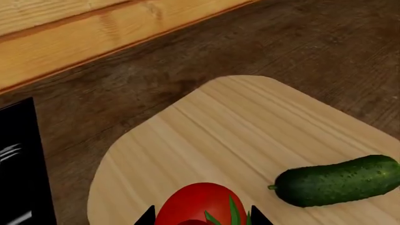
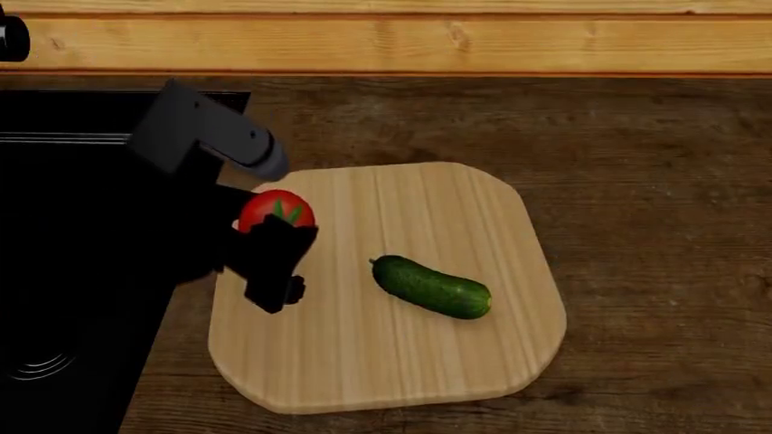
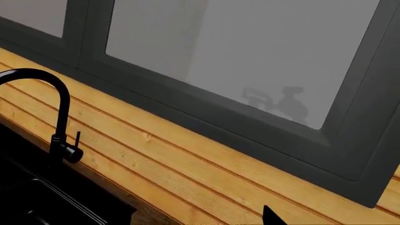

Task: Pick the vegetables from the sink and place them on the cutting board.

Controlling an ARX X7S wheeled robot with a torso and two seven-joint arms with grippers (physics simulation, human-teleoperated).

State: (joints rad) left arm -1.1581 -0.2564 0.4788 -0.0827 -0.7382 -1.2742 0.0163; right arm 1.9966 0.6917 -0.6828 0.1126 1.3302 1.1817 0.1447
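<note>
- Your left gripper (image 2: 275, 262) is clamped on the one tomato (image 2: 277, 212): round, glossy red, with a green calyx, held over the board's (image 2: 399, 362) edge nearest the sink (image 2: 72, 271).
- One cucumber (image 2: 431, 287), short, dark green and bumpy, lies mid-board.
- The board is pale wood with rounded corners.
- You can't tell the right gripper's (image 3: 272, 216) state.
</note>
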